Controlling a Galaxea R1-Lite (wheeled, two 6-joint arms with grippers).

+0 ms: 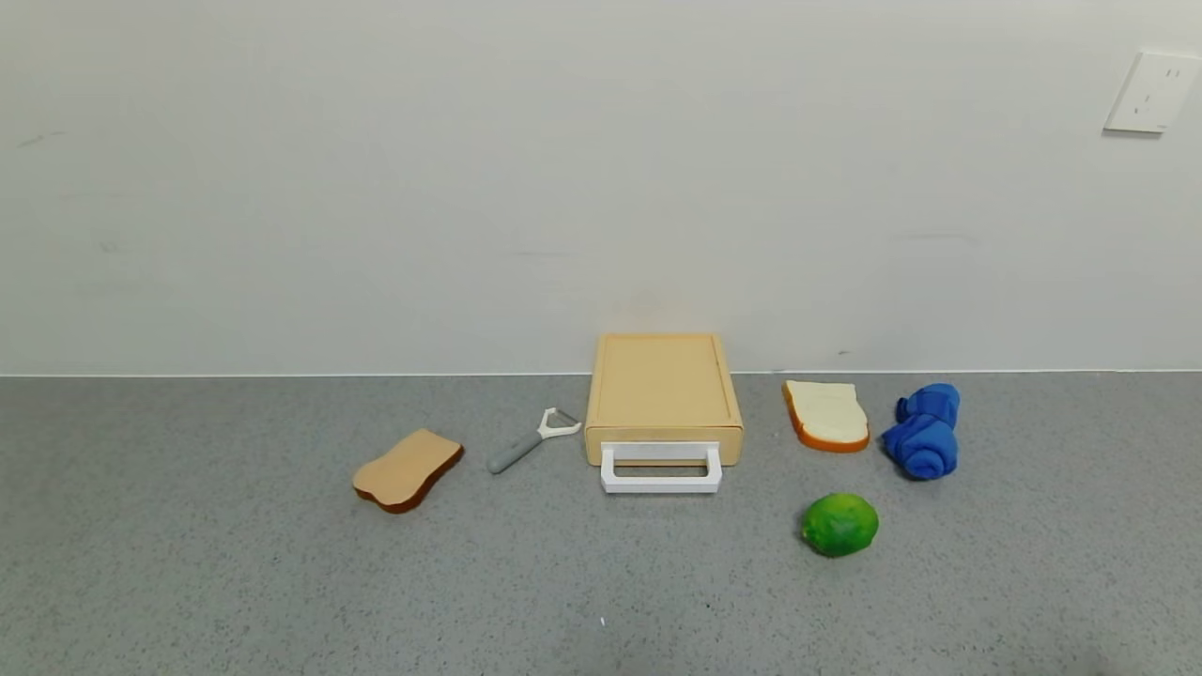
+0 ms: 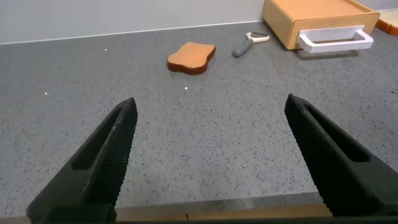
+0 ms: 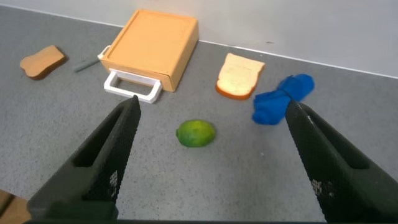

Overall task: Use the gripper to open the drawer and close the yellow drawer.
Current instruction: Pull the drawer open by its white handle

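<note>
The pale yellow-tan drawer [image 1: 663,390] sits at the back middle of the grey counter against the wall. Its tray is pushed in and its white loop handle [image 1: 661,468] faces me. The drawer also shows in the left wrist view [image 2: 317,18] and the right wrist view [image 3: 152,46]. Neither arm shows in the head view. My left gripper [image 2: 210,109] is open and empty over the counter's near edge, far from the drawer. My right gripper [image 3: 211,109] is open and empty, held above the counter short of the lime.
A brown bread slice [image 1: 408,468] and a grey-handled peeler [image 1: 533,439] lie left of the drawer. A white bread slice [image 1: 826,414], a blue rolled cloth [image 1: 925,431] and a green lime [image 1: 839,524] lie to its right. A wall socket [image 1: 1152,91] is at the upper right.
</note>
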